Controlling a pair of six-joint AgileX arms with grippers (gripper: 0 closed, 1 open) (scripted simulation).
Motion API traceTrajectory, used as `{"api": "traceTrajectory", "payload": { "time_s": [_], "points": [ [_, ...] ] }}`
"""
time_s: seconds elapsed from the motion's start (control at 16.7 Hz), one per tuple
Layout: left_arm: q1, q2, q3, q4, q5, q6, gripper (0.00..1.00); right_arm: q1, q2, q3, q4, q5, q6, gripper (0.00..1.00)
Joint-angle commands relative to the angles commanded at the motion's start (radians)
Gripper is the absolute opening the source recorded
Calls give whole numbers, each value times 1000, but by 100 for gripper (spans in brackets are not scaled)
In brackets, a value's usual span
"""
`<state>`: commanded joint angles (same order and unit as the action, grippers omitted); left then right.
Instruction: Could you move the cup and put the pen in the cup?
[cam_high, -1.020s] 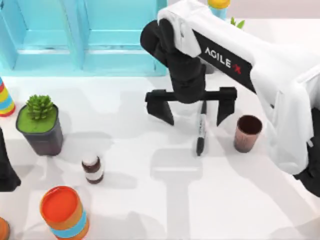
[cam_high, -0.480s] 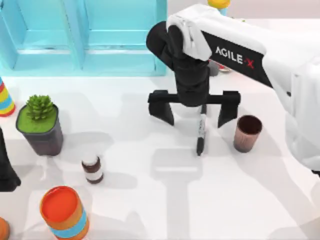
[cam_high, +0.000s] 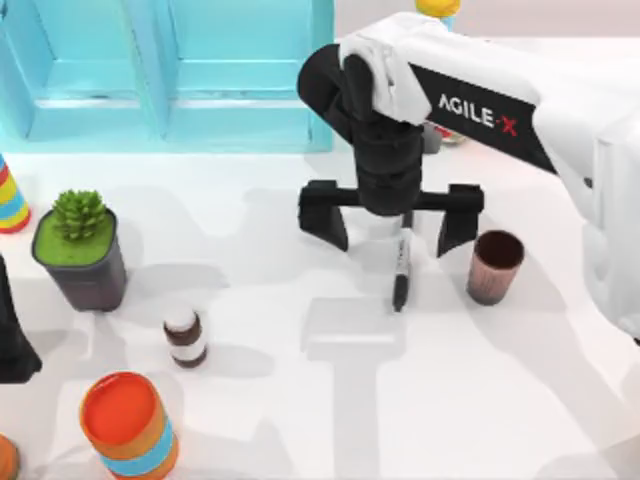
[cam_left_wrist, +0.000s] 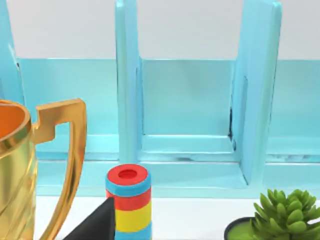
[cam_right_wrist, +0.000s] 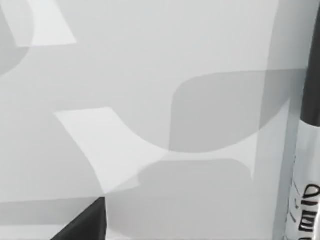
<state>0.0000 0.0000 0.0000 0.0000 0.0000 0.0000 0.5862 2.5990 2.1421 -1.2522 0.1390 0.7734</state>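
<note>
The pen (cam_high: 402, 268), black with a pale label band, lies on the white table pointing toward the front. My right gripper (cam_high: 392, 232) hangs open above its upper end, one finger (cam_high: 325, 215) to the left and the other (cam_high: 453, 218) to the right of it. The cup (cam_high: 495, 266), dark reddish-brown, stands upright just right of the pen and of the right finger. In the right wrist view the pen (cam_right_wrist: 310, 165) runs along the edge, with a dark fingertip (cam_right_wrist: 85, 225) at the corner. My left arm (cam_high: 12, 335) sits parked at the table's left edge.
A turquoise shelf (cam_high: 170, 70) lines the back. A potted succulent (cam_high: 80, 250), a small brown bottle (cam_high: 186, 338) and an orange cylinder (cam_high: 128, 425) stand at the left front. A striped cylinder (cam_left_wrist: 128, 202) and gold trophy (cam_left_wrist: 20, 165) are near the left gripper.
My right arm has shifted slightly to the right, its gripper still open over the pen. Pen, cup and left arm have not moved.
</note>
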Motion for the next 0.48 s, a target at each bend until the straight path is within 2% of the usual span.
{"api": "traceTrajectory", "payload": {
  "time_s": [0.12,0.48],
  "points": [
    [0,0,0,0,0,0,100,0,0,0,0,0,0,100],
    [0,0,0,0,0,0,100,0,0,0,0,0,0,55]
  ]
}}
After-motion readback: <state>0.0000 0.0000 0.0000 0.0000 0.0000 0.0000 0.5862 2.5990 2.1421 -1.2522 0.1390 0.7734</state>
